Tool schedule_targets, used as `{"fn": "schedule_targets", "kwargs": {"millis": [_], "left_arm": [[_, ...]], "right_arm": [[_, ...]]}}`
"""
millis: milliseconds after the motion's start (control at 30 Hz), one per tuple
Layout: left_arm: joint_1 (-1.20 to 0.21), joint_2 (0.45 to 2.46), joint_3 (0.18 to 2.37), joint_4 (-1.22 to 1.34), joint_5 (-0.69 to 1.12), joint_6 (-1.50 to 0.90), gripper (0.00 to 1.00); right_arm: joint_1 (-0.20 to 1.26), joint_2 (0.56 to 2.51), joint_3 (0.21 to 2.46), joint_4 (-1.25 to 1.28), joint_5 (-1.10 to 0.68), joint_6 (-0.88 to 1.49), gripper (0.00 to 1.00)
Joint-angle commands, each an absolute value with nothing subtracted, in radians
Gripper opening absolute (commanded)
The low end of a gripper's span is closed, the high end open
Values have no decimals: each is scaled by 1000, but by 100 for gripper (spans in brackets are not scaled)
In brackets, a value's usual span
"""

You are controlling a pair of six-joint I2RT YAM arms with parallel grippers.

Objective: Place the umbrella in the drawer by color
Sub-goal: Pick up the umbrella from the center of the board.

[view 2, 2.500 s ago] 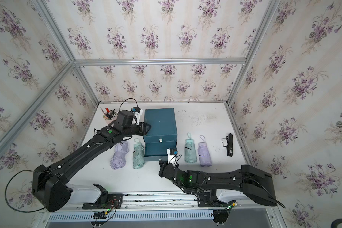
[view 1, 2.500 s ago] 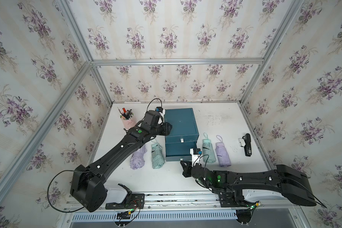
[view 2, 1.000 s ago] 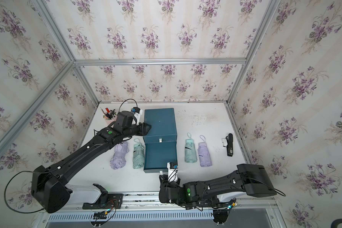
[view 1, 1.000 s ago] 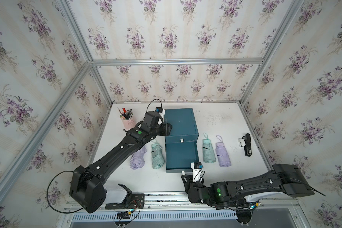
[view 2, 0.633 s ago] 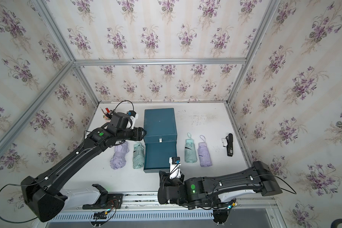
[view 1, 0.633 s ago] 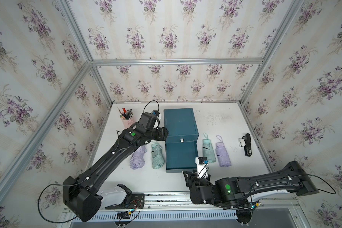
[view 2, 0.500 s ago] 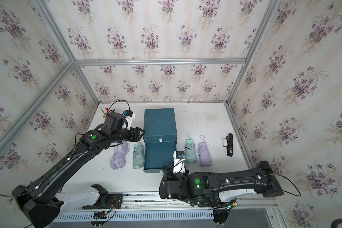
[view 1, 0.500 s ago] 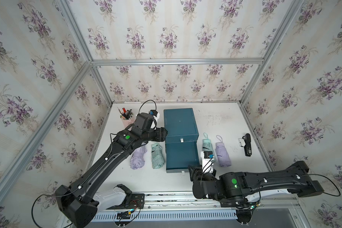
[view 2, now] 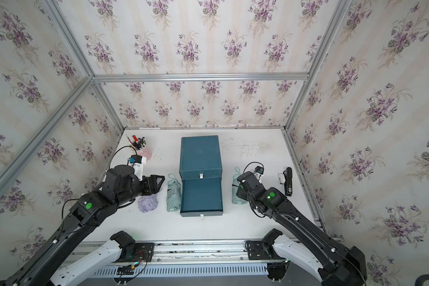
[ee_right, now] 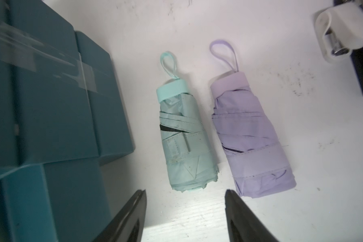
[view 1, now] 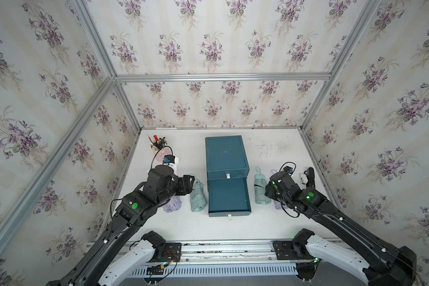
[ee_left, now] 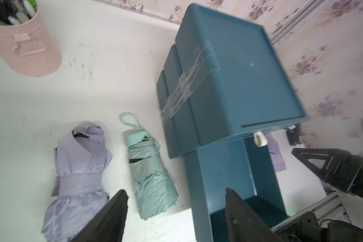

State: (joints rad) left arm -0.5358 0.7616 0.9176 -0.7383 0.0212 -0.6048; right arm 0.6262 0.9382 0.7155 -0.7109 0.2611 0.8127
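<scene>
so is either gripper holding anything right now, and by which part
Nothing is held. The left gripper and right gripper both stand open and empty; the mint umbrella and the purple umbrella near the right one lie untouched on the table.

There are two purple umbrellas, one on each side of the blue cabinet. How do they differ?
The left purple umbrella is loosely bundled, its fabric bulging around the strap; the right purple umbrella is rolled tight and neat. The right one shows a wrist loop at its handle end; no loop shows on the left one. Both are lilac, folded, strapped shut and lying flat on the table.
</scene>
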Motion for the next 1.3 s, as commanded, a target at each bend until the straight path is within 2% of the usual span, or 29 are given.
{"fn": "schedule_targets", "kwargs": {"millis": [0,167,333,500,700,833,967,1167,1267], "left_arm": [[-534,747,878,-787,4,-605,73],[-537,845,862,-914,6,-626,69],[-573,885,862,-934,-7,-663,67],[-627,830,842,-912,-87,-720,68],[-672,683,708,-770,-71,-843,69],[-672,554,635,-686,-51,-837,66],[-672,512,639,-674,-38,-820,63],[-670,427,539,-558,-76,-957,66],[-670,453,534,-504,-17,-926,67]], "right_arm": [[583,988,689,-577,138,695,65],[552,1044,680,-566,203,688,65],[405,1023,644,-554,248,726,72],[219,988,596,-490,155,686,75],[38,1078,535,-368,-22,620,76],[15,1160,502,-316,-96,609,76],[16,1135,436,-275,-145,636,76],[18,1069,348,-240,-251,689,76],[23,1015,317,-248,-302,707,77]]}}
